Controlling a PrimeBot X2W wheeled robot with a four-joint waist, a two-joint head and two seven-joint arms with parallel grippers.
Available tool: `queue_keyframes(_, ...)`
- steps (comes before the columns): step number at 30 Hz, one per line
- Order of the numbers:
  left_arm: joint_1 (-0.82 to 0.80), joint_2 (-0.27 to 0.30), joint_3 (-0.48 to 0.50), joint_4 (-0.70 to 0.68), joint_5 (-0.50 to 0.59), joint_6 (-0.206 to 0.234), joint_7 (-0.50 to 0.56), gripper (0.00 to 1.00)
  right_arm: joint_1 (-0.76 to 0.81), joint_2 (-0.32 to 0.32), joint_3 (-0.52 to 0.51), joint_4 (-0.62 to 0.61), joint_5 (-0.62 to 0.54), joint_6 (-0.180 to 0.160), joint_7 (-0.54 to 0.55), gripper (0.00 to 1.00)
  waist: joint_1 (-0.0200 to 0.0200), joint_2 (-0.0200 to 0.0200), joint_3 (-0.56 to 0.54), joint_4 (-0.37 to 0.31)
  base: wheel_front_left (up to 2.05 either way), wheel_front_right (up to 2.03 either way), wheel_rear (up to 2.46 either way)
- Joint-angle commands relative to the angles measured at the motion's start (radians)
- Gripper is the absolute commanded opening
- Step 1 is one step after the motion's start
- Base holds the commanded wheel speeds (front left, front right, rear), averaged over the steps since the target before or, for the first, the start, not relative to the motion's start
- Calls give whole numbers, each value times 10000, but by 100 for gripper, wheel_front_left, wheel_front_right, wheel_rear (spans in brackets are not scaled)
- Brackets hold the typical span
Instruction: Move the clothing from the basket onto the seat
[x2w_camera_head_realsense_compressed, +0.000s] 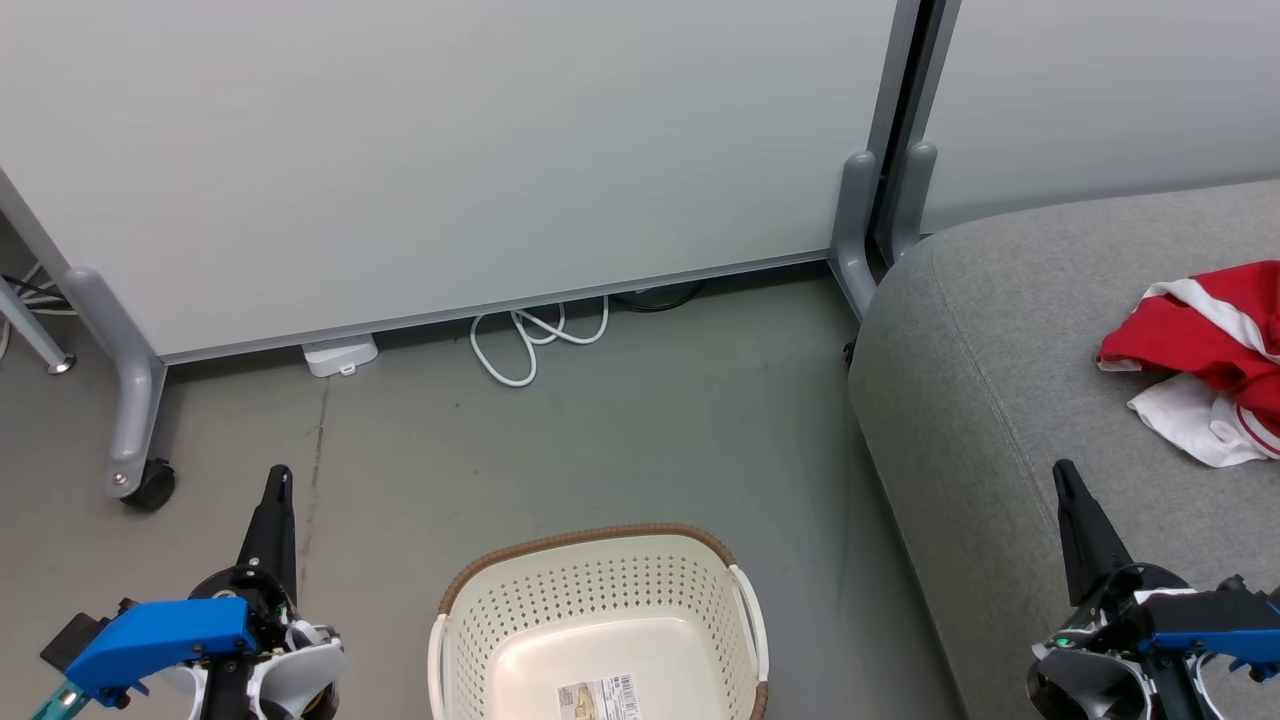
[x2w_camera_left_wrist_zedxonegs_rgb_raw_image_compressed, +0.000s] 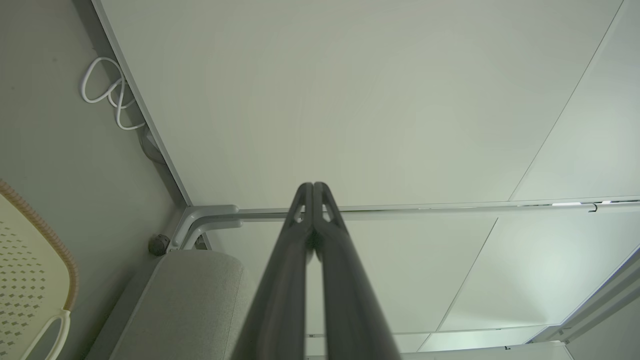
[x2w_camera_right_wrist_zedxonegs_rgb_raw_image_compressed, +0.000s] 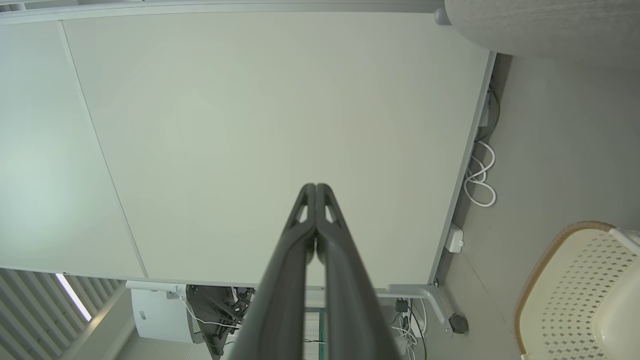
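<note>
- clothing (x2w_camera_head_realsense_compressed: 1205, 350): red & white heap lying on the seat (x2w_camera_head_realsense_compressed: 1000, 420), well right of the basket (x2w_camera_head_realsense_compressed: 590, 536) & further from the robot. It runs off the view's edge, so can't tell if it's 1 garment or 2.
- basket: the part in view is bare, w/ just the barcode sticker (x2w_camera_head_realsense_compressed: 598, 697) on its floor. Its near end is cut off by the head view's bottom edge.
- Judgement: transfer looks done or nearly so. Step in hand is prob. check & park the arms.
- left gripper (x2w_camera_head_realsense_compressed: 278, 478): left of the basket, above the floor (x2w_camera_head_realsense_compressed: 650, 430). Fingers pressed together, nothing between them; the wrist view agrees.
- right gripper (x2w_camera_head_realsense_compressed: 1063, 472): right of the basket, over the seat's front part, short of the clothing. Fingers pressed together too, empty.
- To do it well: tilt the head down to see the basket's hidden near end before calling it finished.
- If sth is left in there, spread the fingers first, then come straight down inside the rim, clear of the handles.
- Hold the right gripper off the heap. Loose cloth drags easily & could slide toward the seat's rounded edge, the side facing the basket.
- Behind the basket: white cable (x2w_camera_head_realsense_compressed: 520, 345) looped at the foot of the partition panel (x2w_camera_head_realsense_compressed: 450, 150). No need to reach there.
</note>
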Motion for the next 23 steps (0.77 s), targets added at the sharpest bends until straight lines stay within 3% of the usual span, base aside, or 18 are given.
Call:
queue_keyframes(1,-91,35,22,-41,-17,-33,38,0,-136,-5,-21,-33,26,4,38,0,0,0,0,1,0,0,0)
queue_keyframes(23,-91,35,20,-43,-18,-33,37,0,-136,-5,-19,-34,27,4,37,0,0,0,0,1,0,0,0)
